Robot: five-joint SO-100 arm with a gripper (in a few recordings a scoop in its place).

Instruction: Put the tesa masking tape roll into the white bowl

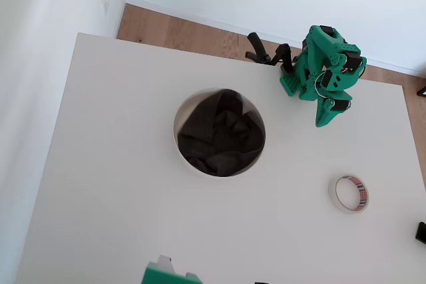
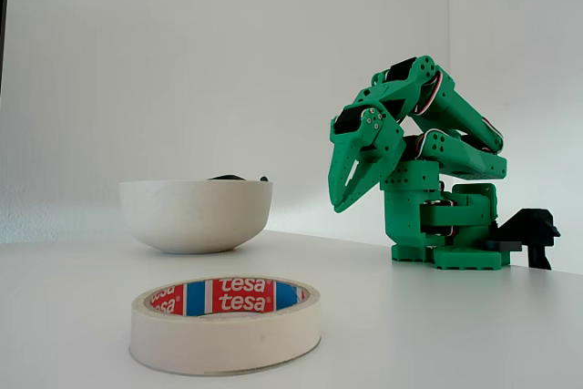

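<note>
The tesa masking tape roll (image 1: 350, 193) (image 2: 226, 323) lies flat on the white table, a cream ring with a red-and-blue printed core. The white bowl (image 1: 181, 149) (image 2: 196, 213) stands in the middle of the table in the overhead view, with dark cloth inside. The green arm is folded up over its base at the table's far side. Its gripper (image 1: 324, 122) (image 2: 341, 202) points down and looks shut, with nothing in it. It hangs above the table, well apart from the tape and from the bowl.
A black clamp (image 1: 266, 52) (image 2: 526, 234) holds the arm's base at the table's far edge. A green object (image 1: 166, 275) shows at the near edge in the overhead view. Bare table (image 1: 106, 184) lies between the bowl and the tape.
</note>
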